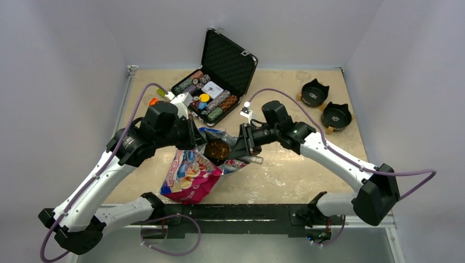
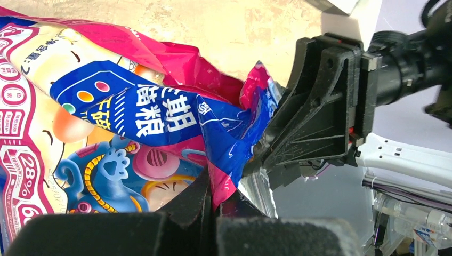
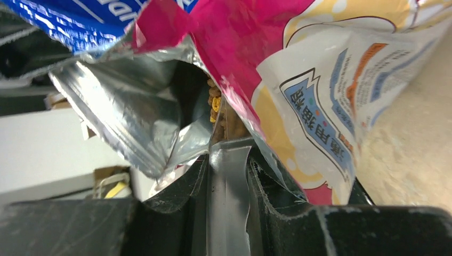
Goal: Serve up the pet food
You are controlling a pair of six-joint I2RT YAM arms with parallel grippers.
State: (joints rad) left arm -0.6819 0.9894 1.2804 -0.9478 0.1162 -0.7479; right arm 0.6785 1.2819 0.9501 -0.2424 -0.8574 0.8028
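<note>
The left gripper point(image 1: 191, 136) pinches the left lip of the glossy pink-edged, white-and-blue printed bag point(image 1: 189, 176), which lies near the middle of the bench's near edge. Its spread mouth shows small dark-brown kibble pellets point(image 1: 218, 149), and the right gripper point(image 1: 245, 143) clamps the clear handle of a scoop in it.

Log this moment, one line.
left tool: shut on bag edge | right tool: shut on scoop handle | mouth: open | kibble: visible inside
</note>
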